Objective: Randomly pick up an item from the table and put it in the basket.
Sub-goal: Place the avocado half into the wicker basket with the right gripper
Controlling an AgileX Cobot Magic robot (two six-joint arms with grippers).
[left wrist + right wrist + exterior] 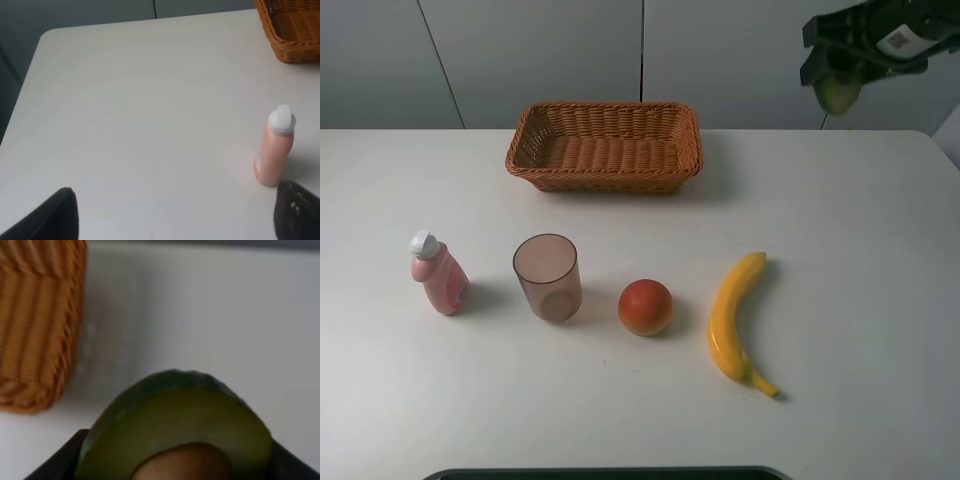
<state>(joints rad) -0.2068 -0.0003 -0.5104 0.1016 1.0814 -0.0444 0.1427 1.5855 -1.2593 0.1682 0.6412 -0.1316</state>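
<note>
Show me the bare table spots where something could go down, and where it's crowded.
Open: the table right of the basket and banana; the strip between basket and the row; the far left corner. Crowded: the row of pink bottle, cup, red-orange fruit and banana. The right gripper holds the avocado half.

The right gripper [837, 72] hangs high above the far right corner of the white table [850, 260], clamped on a pale green avocado half [840, 96]. The wicker basket [605, 179] sits at the far middle. Nearer the front, a row runs left to right: pink bottle [439, 276], translucent cup [548, 278], red-orange fruit [645, 307], banana [734, 320], each apart from the next.
</note>
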